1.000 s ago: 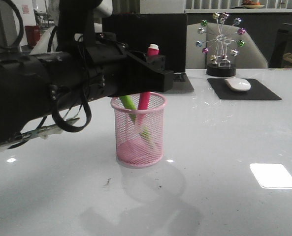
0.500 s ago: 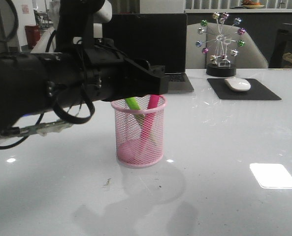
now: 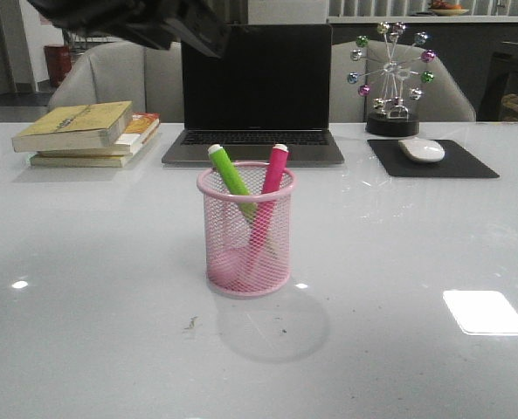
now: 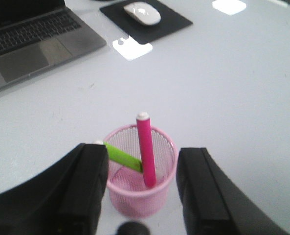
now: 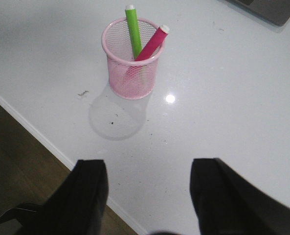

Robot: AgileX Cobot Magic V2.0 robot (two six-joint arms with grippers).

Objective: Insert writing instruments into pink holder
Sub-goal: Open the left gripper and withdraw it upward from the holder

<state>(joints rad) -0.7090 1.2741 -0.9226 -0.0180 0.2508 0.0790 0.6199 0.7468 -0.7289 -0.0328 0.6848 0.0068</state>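
The pink holder [image 3: 246, 230] stands upright on the white table [image 3: 398, 262], in front of the laptop [image 3: 255, 92]. Both writing instruments are inside it. The green marker [image 3: 231, 178] leans toward my left, its whitish tip above the rim. The pink marker [image 3: 270, 185] leans toward my right, its whitish tip also above the rim. The two shafts cross high inside the mesh. My left gripper [image 4: 142, 186] hangs above the holder with its fingers [image 4: 83, 188] part open; in the left wrist view one finger shows on each side of the cup, and neither touches it nor grips anything. My right gripper [image 5: 147, 196] is over the near table edge, well apart from the holder, its fingers [image 5: 88, 196] also part open and empty. A stack of books [image 3: 88, 133] lies to the left of the laptop. A mouse [image 3: 422, 149] rests on a dark pad [image 3: 433, 160] to the right, behind which stands a ferris-wheel ornament [image 3: 391, 78].
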